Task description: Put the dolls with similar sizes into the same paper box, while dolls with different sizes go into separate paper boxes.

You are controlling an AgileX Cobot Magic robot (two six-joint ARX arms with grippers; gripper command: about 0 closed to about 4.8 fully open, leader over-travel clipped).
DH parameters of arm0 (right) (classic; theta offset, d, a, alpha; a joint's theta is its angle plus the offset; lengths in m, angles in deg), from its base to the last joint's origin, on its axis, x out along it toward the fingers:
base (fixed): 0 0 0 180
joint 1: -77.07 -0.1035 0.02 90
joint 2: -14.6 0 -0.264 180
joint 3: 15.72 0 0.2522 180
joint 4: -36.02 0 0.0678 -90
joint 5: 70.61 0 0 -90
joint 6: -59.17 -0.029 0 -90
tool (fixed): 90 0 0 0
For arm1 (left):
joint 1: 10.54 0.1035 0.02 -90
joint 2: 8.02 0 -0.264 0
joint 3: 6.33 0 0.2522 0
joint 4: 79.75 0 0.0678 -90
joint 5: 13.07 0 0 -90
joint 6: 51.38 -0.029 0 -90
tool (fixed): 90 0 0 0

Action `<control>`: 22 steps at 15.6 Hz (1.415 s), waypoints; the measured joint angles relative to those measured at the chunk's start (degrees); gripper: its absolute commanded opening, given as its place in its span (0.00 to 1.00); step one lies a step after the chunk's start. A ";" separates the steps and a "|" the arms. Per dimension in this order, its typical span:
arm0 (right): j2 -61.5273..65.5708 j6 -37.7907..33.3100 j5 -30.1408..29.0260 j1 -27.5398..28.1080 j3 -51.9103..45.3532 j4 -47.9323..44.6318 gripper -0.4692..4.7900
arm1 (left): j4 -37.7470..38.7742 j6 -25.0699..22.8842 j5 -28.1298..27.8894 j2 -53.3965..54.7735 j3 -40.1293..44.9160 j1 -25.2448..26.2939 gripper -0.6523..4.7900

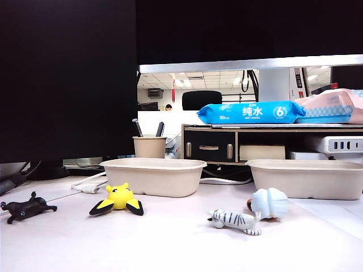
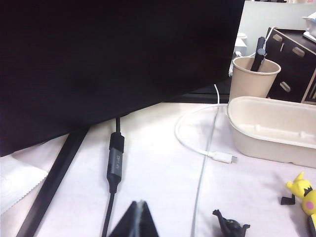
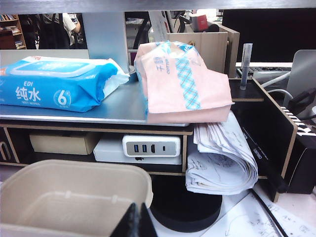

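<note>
We see a white tabletop [image 1: 170,249] in front of a big dark monitor [image 1: 68,73]. Two paper boxes stand on it well apart: the left box [image 1: 153,175] and the right box [image 1: 309,178], both empty as far as their rims let us see. Behind them a shelf [image 1: 272,144] carries a blue wipes pack [image 1: 249,112] and a pink pack [image 1: 334,106]; a cup [image 1: 150,147] with pens stands by the left box.

All four dolls lie on the tabletop, outside the boxes. The yellow doll [image 1: 118,199] sits just in front of the left box, the black doll [image 1: 25,208] lies far to the left, the pale blue doll [image 1: 269,203] is near the right box, and the tiger [image 1: 235,220] lies just beside the blue one.

Neither arm shows in the exterior view. The left pincer [image 2: 139,219] appears clenched, empty, above the tabletop near the black doll. The right pincer [image 3: 134,222] is clenched on nothing, by the right box's rim.
</note>
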 measured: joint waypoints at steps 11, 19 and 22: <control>0.00 -19.65 -4.90 -0.02 0.35 -11.02 0.08 | -0.44 0.00 0.00 1.18 -0.02 0.02 0.11; 8.37 -19.61 -10.75 -0.02 20.24 -7.30 0.08 | 0.85 0.00 0.00 13.86 0.00 0.02 0.11; 30.47 -16.48 -28.00 -1.22 36.37 -3.50 0.08 | 0.85 0.00 -0.20 13.86 0.00 -4.96 0.11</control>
